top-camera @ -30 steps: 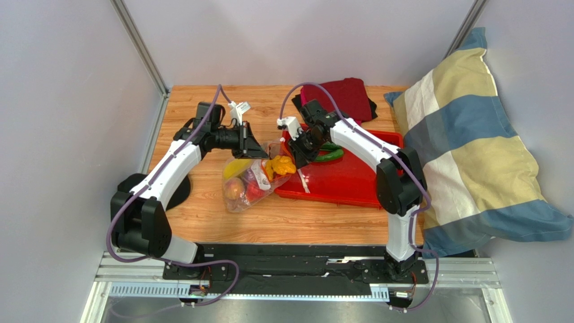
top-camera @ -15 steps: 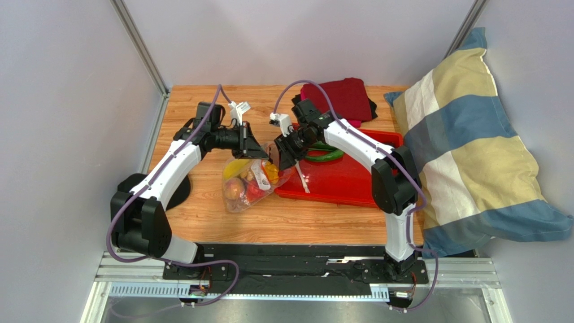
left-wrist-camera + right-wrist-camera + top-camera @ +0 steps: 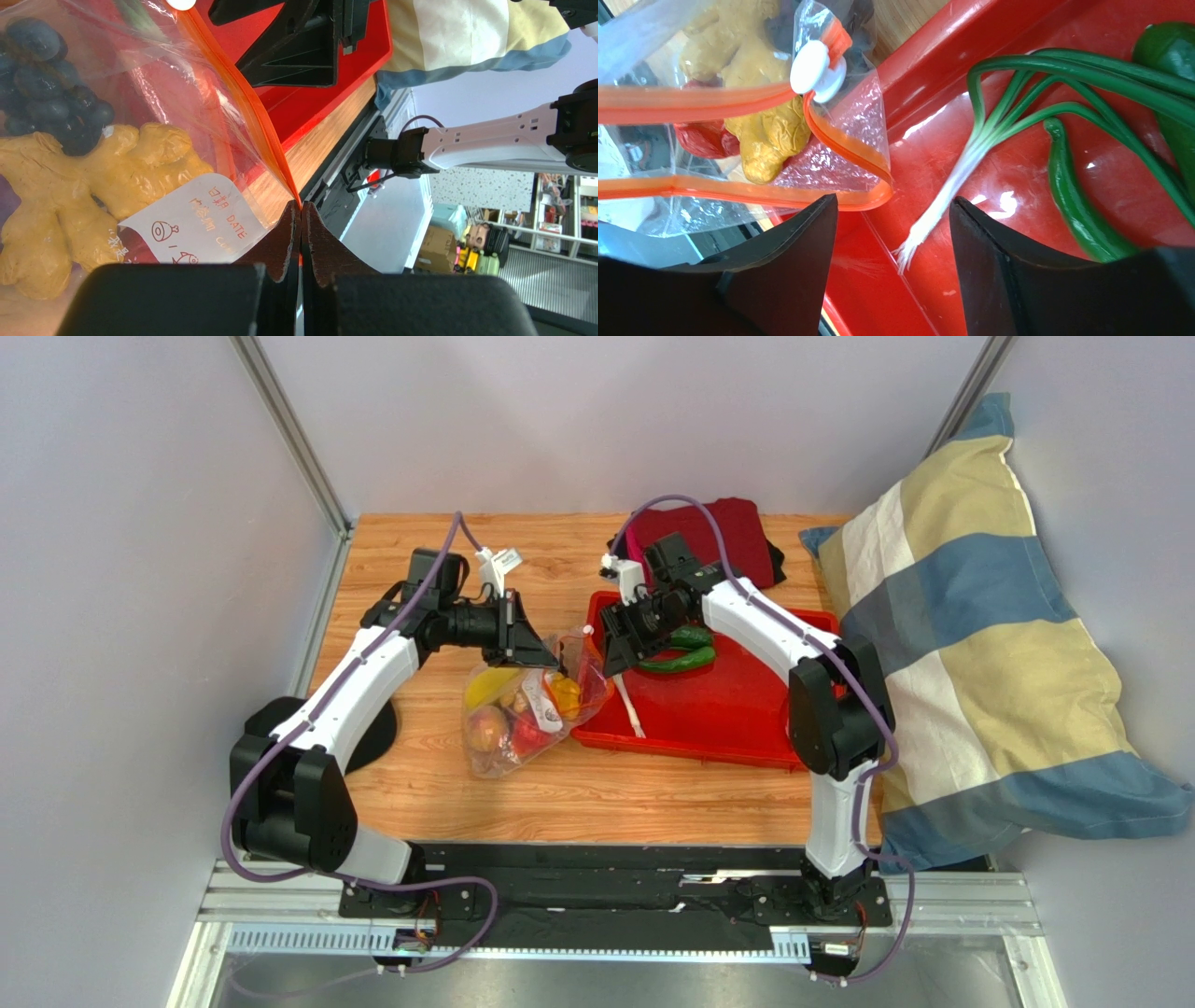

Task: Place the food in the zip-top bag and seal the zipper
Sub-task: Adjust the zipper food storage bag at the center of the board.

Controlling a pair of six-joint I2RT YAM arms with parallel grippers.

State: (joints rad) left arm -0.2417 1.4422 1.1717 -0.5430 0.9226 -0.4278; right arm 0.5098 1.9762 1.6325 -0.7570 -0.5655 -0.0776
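1. A wooden table [image 3: 421, 784] with a light, orange-brown grain carries everything else.
2. A red tray [image 3: 730, 735], rectangular with a raised rim, sits on the right half of the table.
3. A spring onion [image 3: 962, 175] lies in the tray, its white root end towards the near-left and its green leaves curving away.
4. A slim green chilli [image 3: 1074, 196] lies just beside the onion leaves.
5. A darker green vegetable [image 3: 1169, 42] lies in the tray beyond them; its kind is unclear.
6. A folded dark red cloth [image 3: 723, 532] lies at the table's far edge, behind the tray.
7. A pillow [image 3: 982, 644] checked in blue, pale yellow and white lies along the table's right edge.
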